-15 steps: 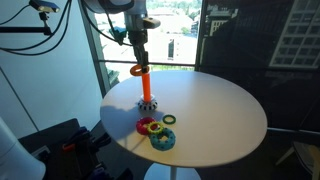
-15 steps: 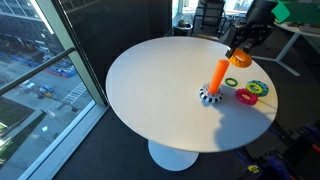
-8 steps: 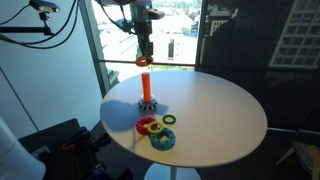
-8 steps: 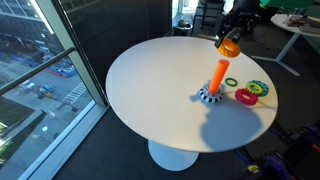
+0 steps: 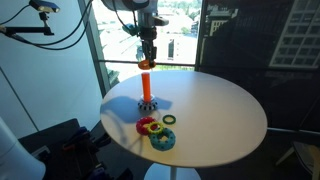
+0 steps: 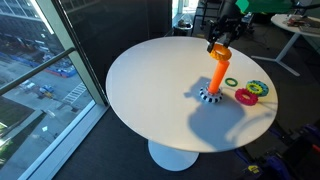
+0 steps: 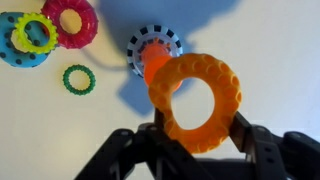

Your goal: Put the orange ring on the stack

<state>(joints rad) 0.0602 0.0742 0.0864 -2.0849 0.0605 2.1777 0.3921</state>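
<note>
My gripper (image 5: pixel 147 54) is shut on the orange ring (image 5: pixel 146 63) and holds it level just above the top of the stack, an upright orange-red peg (image 5: pixel 146 88) on a round speckled base (image 5: pixel 147 105). The other exterior view shows the same: gripper (image 6: pixel 222 38), ring (image 6: pixel 220 47), peg (image 6: pixel 217 78). In the wrist view the orange ring (image 7: pixel 225 95) sits between the fingers (image 7: pixel 197 135). The peg top (image 7: pixel 155 68) and base (image 7: pixel 155 42) lie just off the ring's upper left edge, not inside its hole.
The round white table (image 5: pixel 220 115) bears loose rings near the peg: a red ring (image 5: pixel 143 124) with a yellow-green one (image 5: pixel 153 127), a blue ring (image 5: pixel 162 139) and a small green ring (image 5: pixel 169 120). The wrist view shows them at the upper left (image 7: pixel 70 20). Windows stand behind.
My gripper rose with the orange ring from beside the peg's upper part, then shifted over and came down a little to just above the peg's top.
</note>
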